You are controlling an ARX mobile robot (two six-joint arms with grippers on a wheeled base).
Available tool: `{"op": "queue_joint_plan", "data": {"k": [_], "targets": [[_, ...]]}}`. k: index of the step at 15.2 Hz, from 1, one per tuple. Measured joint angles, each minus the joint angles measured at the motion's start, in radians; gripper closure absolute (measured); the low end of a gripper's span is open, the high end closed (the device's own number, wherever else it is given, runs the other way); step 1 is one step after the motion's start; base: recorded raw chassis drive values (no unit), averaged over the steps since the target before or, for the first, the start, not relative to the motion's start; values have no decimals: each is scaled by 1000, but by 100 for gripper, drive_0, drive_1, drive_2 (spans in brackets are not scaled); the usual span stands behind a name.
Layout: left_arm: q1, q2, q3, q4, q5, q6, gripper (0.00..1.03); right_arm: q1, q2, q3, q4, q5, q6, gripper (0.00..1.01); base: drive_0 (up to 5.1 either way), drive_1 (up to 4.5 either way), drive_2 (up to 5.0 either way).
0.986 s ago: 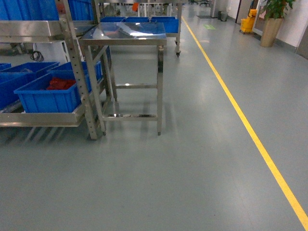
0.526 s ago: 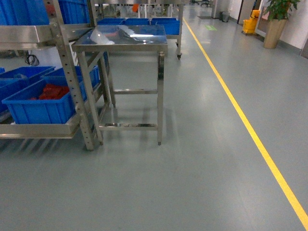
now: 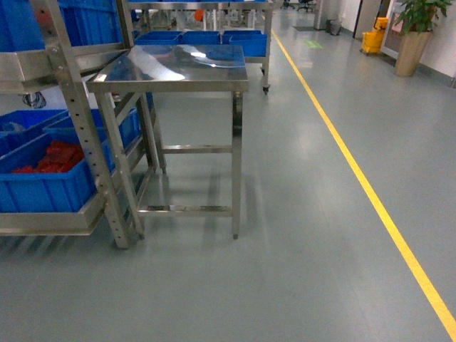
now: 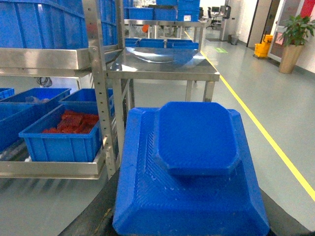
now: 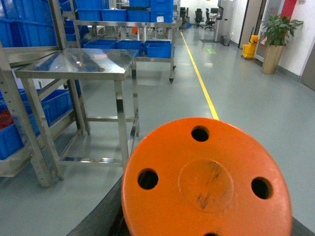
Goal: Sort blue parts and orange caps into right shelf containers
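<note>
While a blue part (image 4: 197, 147) fills the left wrist view, an orange cap (image 5: 206, 182) fills the right. Blue crates (image 3: 43, 178) sit on a steel shelf (image 3: 50, 221) beside a table (image 3: 178, 68). Both grippers' fingers show a little, partly open, most likely holding these things.

no arms in view, only claw fingers at the bottom of both wrist views

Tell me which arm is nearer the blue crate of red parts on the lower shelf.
Likely left. Its wrist view has the crate just ahead-left, past the blue part; the right wrist view catches the crate only at its far-left edge.
</note>
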Motion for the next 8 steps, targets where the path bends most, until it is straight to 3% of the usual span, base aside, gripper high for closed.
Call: {"op": "queue_joint_plan", "data": {"k": [8], "targets": [[0,0,0,5,0,0,60,0,0,0,-1,0,0,56,-2,427,-431]]}}
